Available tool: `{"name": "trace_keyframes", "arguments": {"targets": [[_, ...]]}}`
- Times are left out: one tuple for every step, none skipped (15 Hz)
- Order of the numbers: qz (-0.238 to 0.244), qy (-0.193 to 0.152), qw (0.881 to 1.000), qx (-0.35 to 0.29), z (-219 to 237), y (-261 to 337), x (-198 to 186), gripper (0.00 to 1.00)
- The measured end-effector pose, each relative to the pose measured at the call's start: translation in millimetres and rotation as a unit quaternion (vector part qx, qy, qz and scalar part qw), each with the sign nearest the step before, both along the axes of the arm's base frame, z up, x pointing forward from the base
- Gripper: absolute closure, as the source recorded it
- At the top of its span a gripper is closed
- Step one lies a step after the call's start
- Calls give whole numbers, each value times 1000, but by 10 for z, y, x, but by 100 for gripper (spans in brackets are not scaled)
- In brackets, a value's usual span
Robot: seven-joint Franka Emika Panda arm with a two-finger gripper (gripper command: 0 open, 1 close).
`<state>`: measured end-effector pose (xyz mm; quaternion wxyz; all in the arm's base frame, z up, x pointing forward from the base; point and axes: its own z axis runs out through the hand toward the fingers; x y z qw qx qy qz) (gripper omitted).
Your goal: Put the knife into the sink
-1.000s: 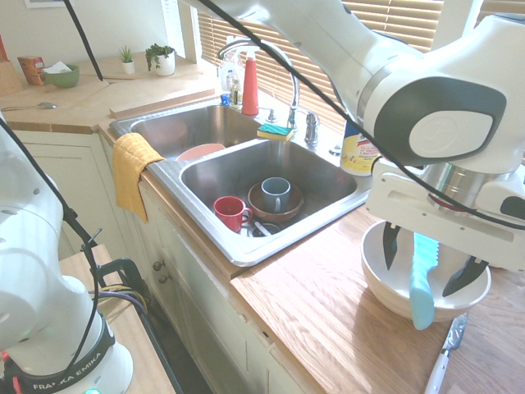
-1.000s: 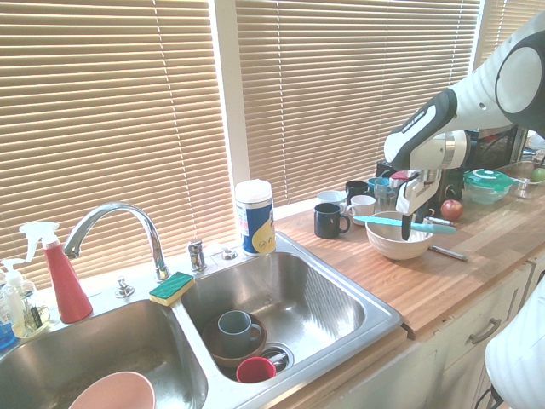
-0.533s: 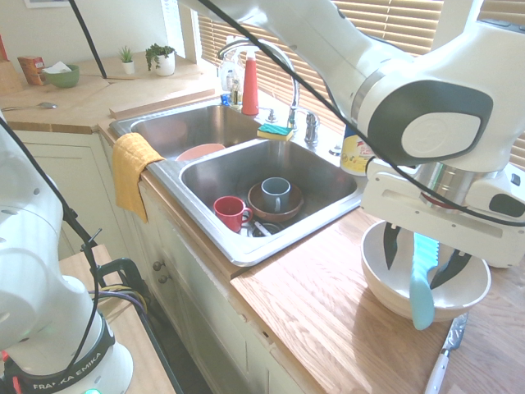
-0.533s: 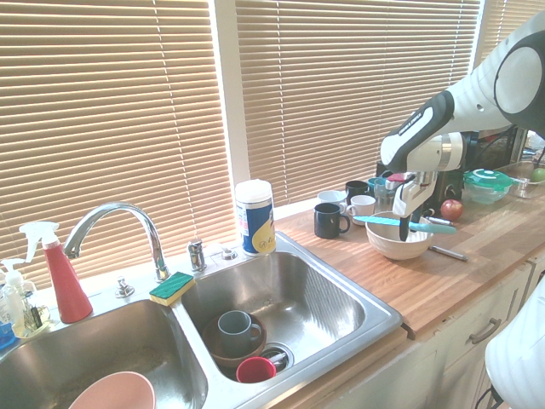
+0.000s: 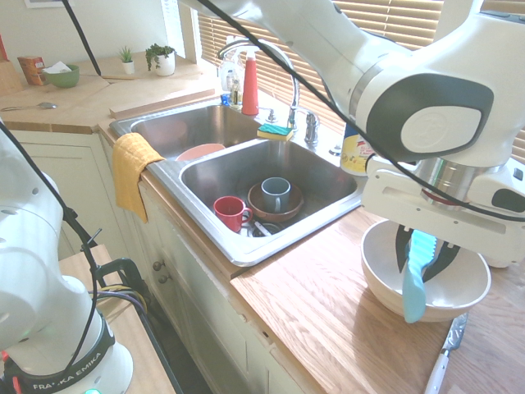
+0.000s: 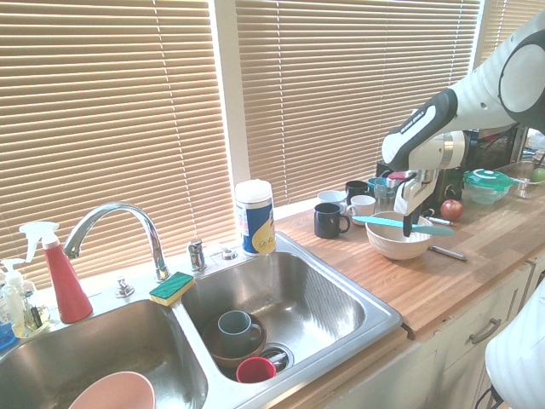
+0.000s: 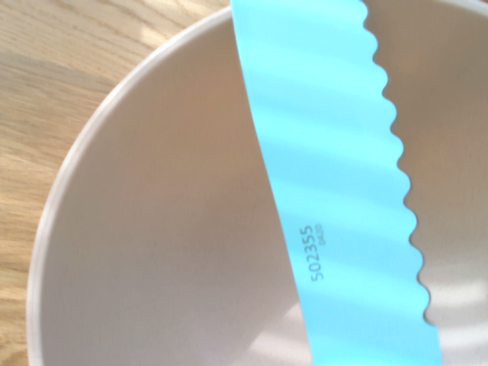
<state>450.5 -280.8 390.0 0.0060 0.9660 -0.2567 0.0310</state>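
The turquoise knife (image 5: 414, 287) lies across the white bowl (image 5: 379, 281) on the wooden counter, right of the sink (image 5: 238, 168). Its smooth handle sticks out over the bowl's near rim. My gripper (image 5: 423, 253) reaches straight down into the bowl, and its dark fingers press on both sides of the knife. In the second exterior view the knife (image 6: 383, 221) lies level over the bowl (image 6: 396, 248) with the gripper (image 6: 409, 223) on its middle. The wrist view shows the blade (image 7: 335, 175) close up above the bowl's inside (image 7: 152, 229).
The near sink basin holds a red mug (image 5: 230, 212) and a brown bowl with a grey mug (image 5: 276, 195). A silver utensil with a white handle (image 5: 443, 361) lies beside the white bowl. Several mugs (image 6: 328, 220) and a wipes canister (image 6: 254, 217) stand along the window.
The fingers have gone from wide open on either side of the knife to closed against it. The arm and the knife have hardly shifted.
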Motion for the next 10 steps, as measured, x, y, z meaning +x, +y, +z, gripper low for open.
{"name": "trace_keyframes", "arguments": {"targets": [[0,0,1000,0,1,0,0,100],[0,0,1000,0,4,0,0,100],[-1,-1,1000,0,4,0,0,100],[-2,-1,1000,-1,5,0,0,100],[-4,-1,1000,-2,9,0,1,100],[-6,-1,1000,-4,15,2,2,100],[-8,-4,1000,-6,37,4,4,100],[-11,-9,1000,-8,74,14,11,100],[-11,-14,1000,-10,125,43,24,100],[-11,-19,1000,-15,192,80,38,100]]}}
